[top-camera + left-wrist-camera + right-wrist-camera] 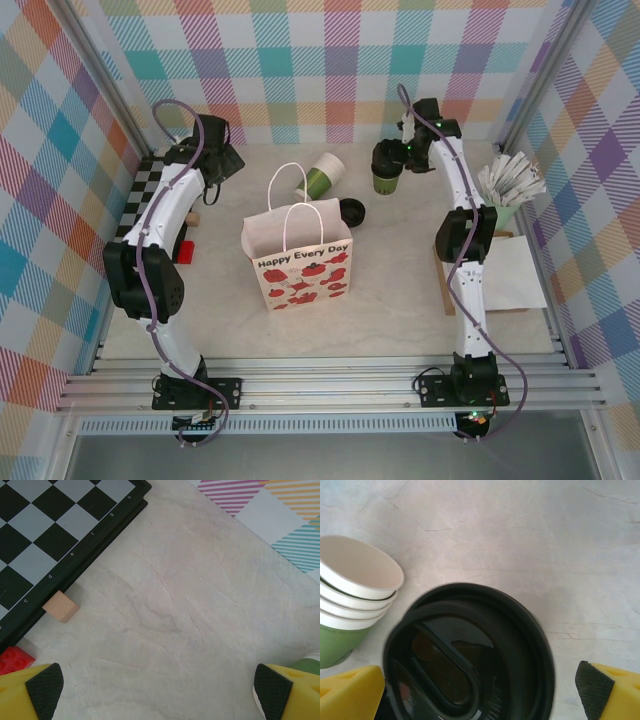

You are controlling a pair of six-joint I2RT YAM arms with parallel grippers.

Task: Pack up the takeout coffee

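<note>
Viewed from above, two white-and-black robot arms are bolted at the near edge of a pale marble-patterned table (400,320). Mid-table stands a tall white paper gift bag (300,270) with red flowers and looped handles, upright and open at the top. To its left lie a red plastic brick (185,252) and, further back, a small wooden cube (193,217) against the edge of a black-and-white chessboard (148,195). On the right side lies a white sheet (515,272), and beyond it stands a green cup of white paper packets (510,178).

Just behind the bag lies a loose black plastic lid disc (351,211). Further back, a nested stack of white-rimmed green paper cups (322,175) lies on its side.

The takeout coffee (386,182), a small green paper cup with a round black lid, stands upright on the table at the back, right of the stack and well apart from the bag. The right gripper (392,158) hangs directly over it, jaws spread wide on either side of the lid; its right pad (590,682) is clear of the lid.

The left gripper (218,150) is at the far left by the chessboard, jaws wide apart over bare table, holding nothing.
</note>
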